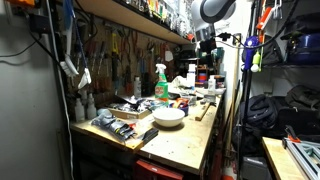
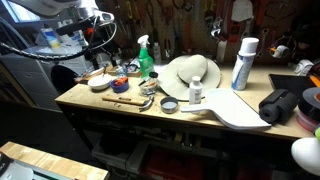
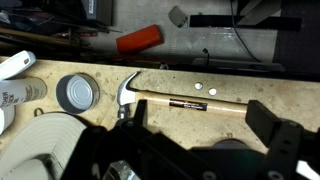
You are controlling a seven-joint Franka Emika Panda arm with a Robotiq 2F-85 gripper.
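In the wrist view a hammer (image 3: pixel 185 101) with a pale wooden handle and a steel claw head lies flat on the worn wooden workbench (image 3: pixel 230 88). My gripper (image 3: pixel 200 128) is open and empty above it. One finger is by the hammer head and the other is past the handle's end, and neither touches the hammer. In an exterior view the gripper (image 1: pixel 205 42) hangs over the far end of the bench. In an exterior view the arm (image 2: pixel 82 14) is at the top left among cables. I can pick out the hammer in an exterior view.
Beside the hammer are a grey metal tin (image 3: pixel 77 93), a white bowl-like object (image 3: pixel 38 140) and a white bottle (image 3: pixel 14 94). An orange-handled tool (image 3: pixel 138 40) lies beyond the bench edge. The bench carries a green spray bottle (image 2: pixel 146 58), a white can (image 2: pixel 243 62) and a white bowl (image 1: pixel 168 116).
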